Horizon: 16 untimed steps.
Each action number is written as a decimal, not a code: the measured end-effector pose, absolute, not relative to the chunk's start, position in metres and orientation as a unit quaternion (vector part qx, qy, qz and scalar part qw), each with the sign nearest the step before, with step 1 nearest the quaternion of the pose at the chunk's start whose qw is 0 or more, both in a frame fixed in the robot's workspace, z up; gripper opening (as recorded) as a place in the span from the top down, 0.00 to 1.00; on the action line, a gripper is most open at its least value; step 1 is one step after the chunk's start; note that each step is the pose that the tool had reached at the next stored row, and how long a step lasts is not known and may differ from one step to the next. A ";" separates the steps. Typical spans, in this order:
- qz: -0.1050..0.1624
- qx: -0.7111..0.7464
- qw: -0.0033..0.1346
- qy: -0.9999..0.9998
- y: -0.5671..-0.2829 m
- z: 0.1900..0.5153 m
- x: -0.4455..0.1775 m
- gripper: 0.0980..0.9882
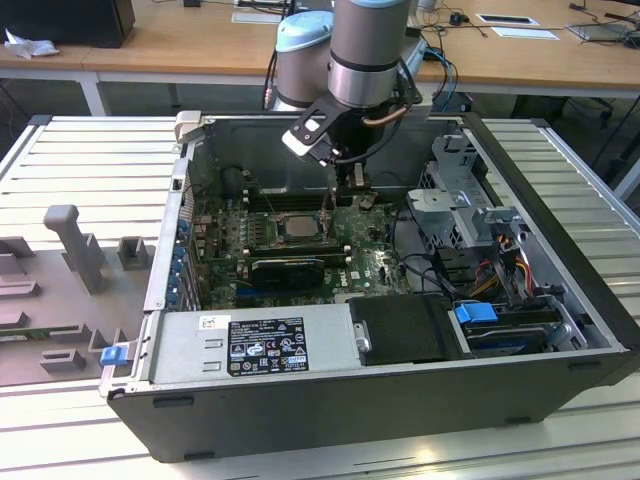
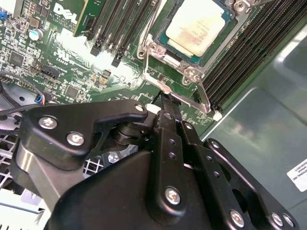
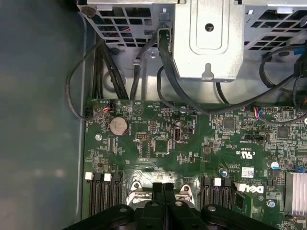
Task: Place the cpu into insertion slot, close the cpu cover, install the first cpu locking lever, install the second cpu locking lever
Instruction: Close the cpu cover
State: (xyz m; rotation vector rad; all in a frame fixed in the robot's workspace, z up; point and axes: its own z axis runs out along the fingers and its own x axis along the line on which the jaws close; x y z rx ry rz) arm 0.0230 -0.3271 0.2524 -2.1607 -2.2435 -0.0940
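One arm (image 1: 372, 60) pointing down, gripper (image 2: 166, 99) pinched beside cpu (image 2: 199, 24)

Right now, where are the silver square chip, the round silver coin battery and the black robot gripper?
pale silver square cpu (image 2: 201, 26), second wrist view, middle of its metal top.
round silver coin battery (image 3: 118, 126), first wrist view, centre of its face.
black gripper (image 3: 163, 187), first wrist view, where its fingertips meet.
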 end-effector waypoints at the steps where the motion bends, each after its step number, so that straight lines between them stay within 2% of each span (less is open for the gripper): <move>1: -0.030 -0.693 0.013 -0.720 -0.327 0.252 0.023 0.99; 16: -0.030 -0.693 0.013 -0.720 -0.327 0.245 0.003 0.99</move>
